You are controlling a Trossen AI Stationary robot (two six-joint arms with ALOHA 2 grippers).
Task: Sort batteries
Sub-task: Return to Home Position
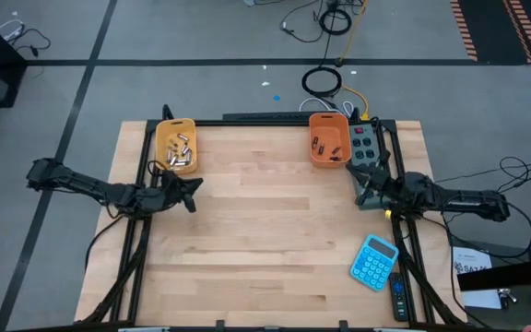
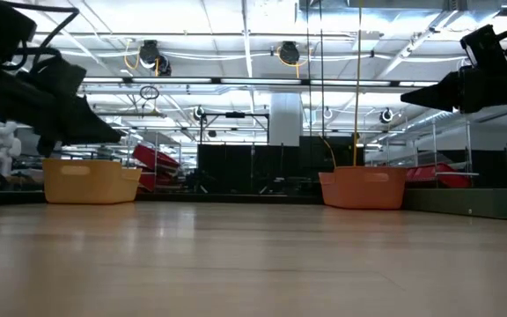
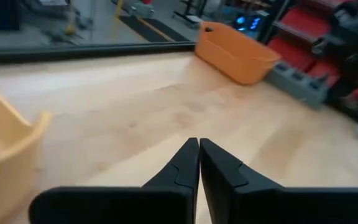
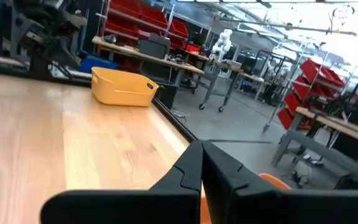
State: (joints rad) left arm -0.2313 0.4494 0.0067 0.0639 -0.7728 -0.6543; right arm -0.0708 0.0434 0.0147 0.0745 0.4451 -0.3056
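No battery shows loose on the table point(image 1: 265, 231). The batteries point(image 1: 181, 152) lie heaped in the yellow bin point(image 1: 161, 136) at the far left of the table, their long axes pointing every which way. A few darker ones rest in the orange bin point(image 1: 313, 157) at the far right. The left gripper point(image 1: 192, 192) hangs above the wood just beside the yellow bin's near corner. Its fingers are pressed together on nothing, as the left wrist view shows, and the silvery heap lies a short way beyond them toward the table's far edge. The right gripper point(image 1: 365, 195) is likewise clenched and empty. It sits near the right edge of the table, on the near side of the grey button box point(image 1: 365, 146) that stands against the orange bin. The left arm is therefore the nearer to the yellow bin and the right arm the nearer to the orange one. With nothing left to pick, the coming move is probably a plain retreat of each arm toward its own side. Nothing appears to block that path: the blue calculator point(image 1: 374, 261) lies well apart near the front right corner, and only the button box stands close to the right arm.
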